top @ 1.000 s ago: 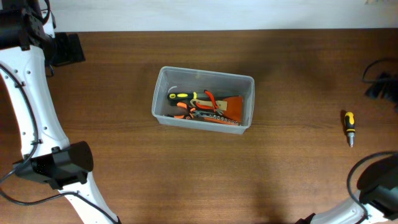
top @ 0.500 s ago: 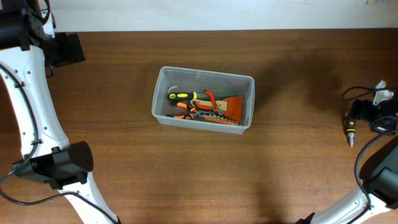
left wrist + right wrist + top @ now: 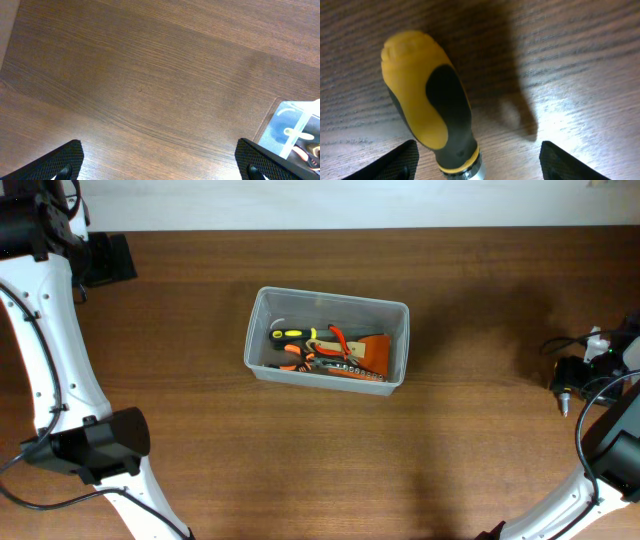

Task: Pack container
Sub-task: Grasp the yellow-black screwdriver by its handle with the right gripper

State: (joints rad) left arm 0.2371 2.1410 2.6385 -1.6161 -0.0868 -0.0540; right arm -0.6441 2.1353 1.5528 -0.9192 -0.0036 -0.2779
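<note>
Clear see-through plastic rectangular container (image 3: 252,340) sits on the dark brown wooden table (image 3: 200,470), midway across and nearer the far edge in the overhead view. Contents are jumbled and partly indistinct. A yellow-and-black handled tool (image 3: 289,334) and a flat orange scraper-like piece (image 3: 376,352) can be made out. Other orange-handled items overlap, types not resolved. The left wrist view catches only one rounded corner of the container (image 3: 280,127), cut off at the frame's lower right, walls blurred. The yellow-and-black handled screwdriver (image 3: 427,107) lies on the table well apart from the container, near the right edge. From overhead it is mostly covered by the right gripper (image 3: 568,372), with only its metal tip end (image 3: 564,406) showing. In the right wrist view the shaft is cut off at the bottom edge. Right arm (image 3: 610,470) enters from the lower right corner, largely out of frame, wrist pointed down over the handle. Right gripper (image 3: 487,162) is spread wide, fingertips (image 3: 407,160) on either side of the handle, no contact visible, nothing grasped. Left arm (image 3: 50,350), white links, runs along the table's left side, with a black joint (image 3: 95,445) low in frame. Left gripper (image 3: 160,165) is spread apart over bare table, holding nothing, only tip corners visible. Its position in the overhead view is at the upper left.
</note>
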